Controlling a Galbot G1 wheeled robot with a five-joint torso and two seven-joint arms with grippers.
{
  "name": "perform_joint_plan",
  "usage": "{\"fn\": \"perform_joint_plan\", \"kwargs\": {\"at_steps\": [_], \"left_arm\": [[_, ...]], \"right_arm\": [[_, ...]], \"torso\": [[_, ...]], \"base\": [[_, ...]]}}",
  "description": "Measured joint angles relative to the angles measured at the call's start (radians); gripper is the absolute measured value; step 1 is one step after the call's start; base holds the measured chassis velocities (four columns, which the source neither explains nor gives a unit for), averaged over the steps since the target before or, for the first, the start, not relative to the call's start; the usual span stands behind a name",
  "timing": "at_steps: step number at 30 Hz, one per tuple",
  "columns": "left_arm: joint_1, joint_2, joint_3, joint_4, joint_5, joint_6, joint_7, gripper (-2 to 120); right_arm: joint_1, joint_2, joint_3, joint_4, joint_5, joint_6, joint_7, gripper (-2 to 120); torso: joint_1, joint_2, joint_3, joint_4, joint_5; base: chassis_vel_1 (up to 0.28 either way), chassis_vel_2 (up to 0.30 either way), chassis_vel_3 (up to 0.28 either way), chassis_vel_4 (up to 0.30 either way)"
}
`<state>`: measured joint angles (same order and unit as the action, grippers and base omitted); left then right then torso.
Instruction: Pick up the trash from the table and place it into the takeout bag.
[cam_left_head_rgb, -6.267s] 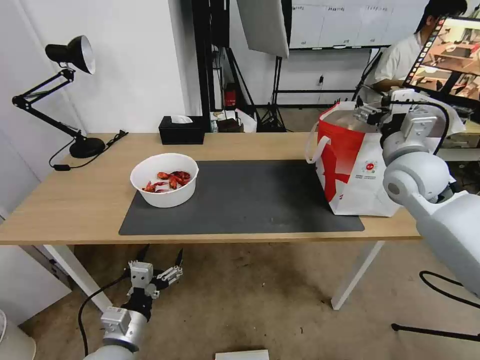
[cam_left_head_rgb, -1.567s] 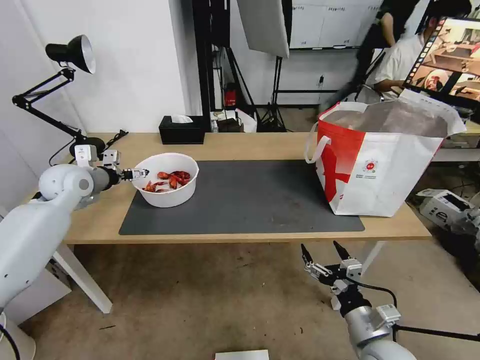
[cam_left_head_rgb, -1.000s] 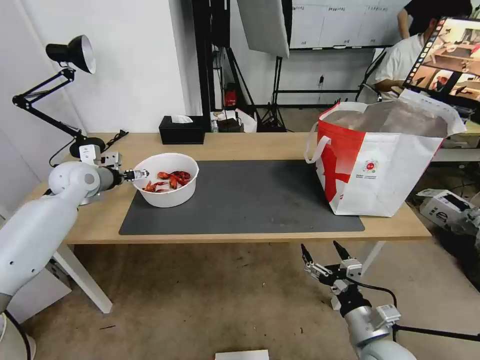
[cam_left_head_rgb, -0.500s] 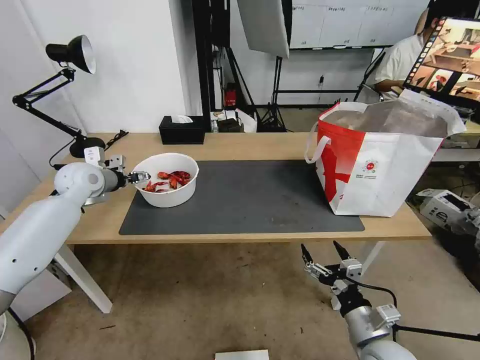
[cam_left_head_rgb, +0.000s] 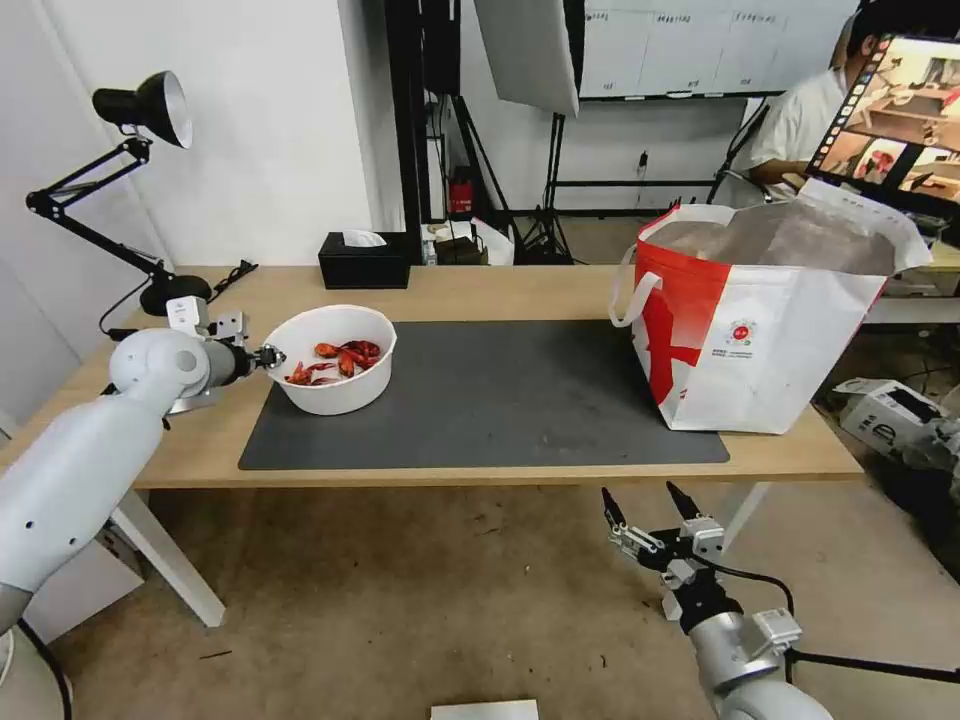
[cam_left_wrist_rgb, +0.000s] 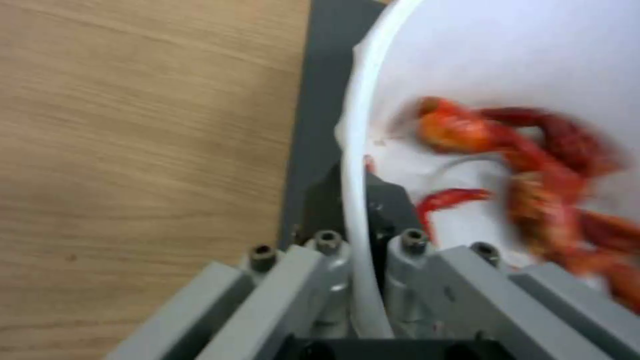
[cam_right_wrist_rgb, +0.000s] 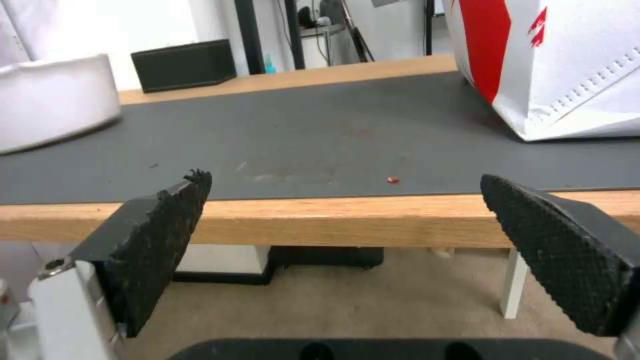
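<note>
A: Bowl (cam_left_head_rgb: 331, 358) of red shells (cam_left_head_rgb: 338, 361) sits on the mat's (cam_left_head_rgb: 500, 400) left end, on the table (cam_left_head_rgb: 520, 290).
B: Grip?
A: Left gripper (cam_left_head_rgb: 268, 356) is clamped on the near-left rim, 1 finger inside, 1 outside. Not lifted yet, I'd say.
B: So step = the pick.
A: Yep. Next needs a level lift so shells don't spill, then a carry across to the bag (cam_left_head_rgb: 760, 320) at the right end.
B: Right gripper (cam_left_head_rgb: 650, 515)?
A: Spread wide, parked below the table edge.
</note>
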<state>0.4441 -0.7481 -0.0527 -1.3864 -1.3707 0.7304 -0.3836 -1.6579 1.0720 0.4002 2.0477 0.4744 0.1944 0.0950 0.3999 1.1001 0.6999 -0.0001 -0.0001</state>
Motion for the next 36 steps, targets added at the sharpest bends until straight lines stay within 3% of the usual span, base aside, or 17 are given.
{"fn": "perform_joint_plan", "kwargs": {"at_steps": [11, 15, 24, 36], "left_arm": [[0.016, -0.008, -0.073, -0.09, -0.011, 0.005, -0.001, 0], [0.015, -0.011, -0.091, -0.142, 0.001, -0.038, -0.004, 0], [0.007, -0.032, -0.087, -0.194, 0.065, -0.122, -0.005, 0], [-0.071, -0.067, -0.045, -0.206, 0.036, -0.134, -0.011, 0]], "right_arm": [[0.0, 0.0, 0.0, 0.0, 0.0, 0.0, 0.0, 100], [0.0, 0.0, 0.0, 0.0, 0.0, 0.0, 0.0, 100], [0.0, 0.0, 0.0, 0.0, 0.0, 0.0, 0.0, 100], [0.0, 0.0, 0.0, 0.0, 0.0, 0.0, 0.0, 100]], "torso": [[0.0, 0.0, 0.0, 0.0, 0.0], [0.0, 0.0, 0.0, 0.0, 0.0001], [0.0, 0.0, 0.0, 0.0001, 0.0002], [0.0, 0.0, 0.0, 0.0002, 0.0001]], "base": [[0.0, 0.0, 0.0, 0.0], [0.0, 0.0, 0.0, 0.0], [0.0, 0.0, 0.0, 0.0], [0.0, 0.0, 0.0, 0.0]]}}
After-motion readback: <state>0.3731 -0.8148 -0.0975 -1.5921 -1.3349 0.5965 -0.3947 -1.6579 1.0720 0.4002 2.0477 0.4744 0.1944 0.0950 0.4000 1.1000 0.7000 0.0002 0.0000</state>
